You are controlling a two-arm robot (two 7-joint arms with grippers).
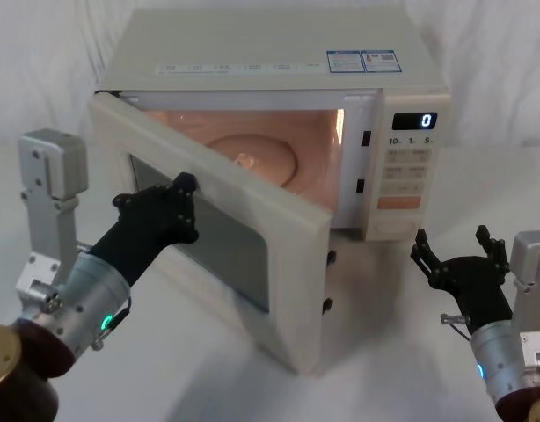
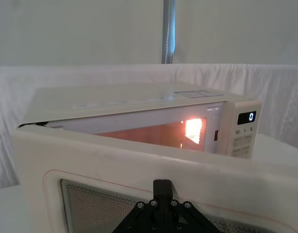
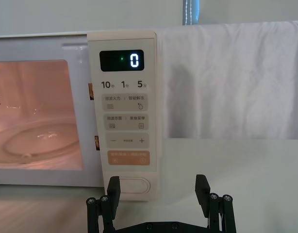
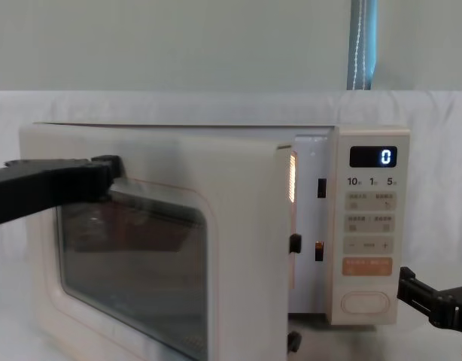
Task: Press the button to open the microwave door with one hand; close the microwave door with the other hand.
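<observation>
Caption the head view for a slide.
Left black claw gripper pressed against the half-open cream microwave door; right black claw gripper open, apart from the wide cream pill-shaped button.

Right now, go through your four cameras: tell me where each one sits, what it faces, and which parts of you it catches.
Head: high up, looking down at the open microwave door; left hand against the door's window, right hand open in front of the control panel.
Chest: low, looking across at the door and button; both arms enter at the edges.
Left wrist: close behind the door, facing the lit interior.
Right wrist: faces the button, open fingers below.
Shared: the display reading 0.
</observation>
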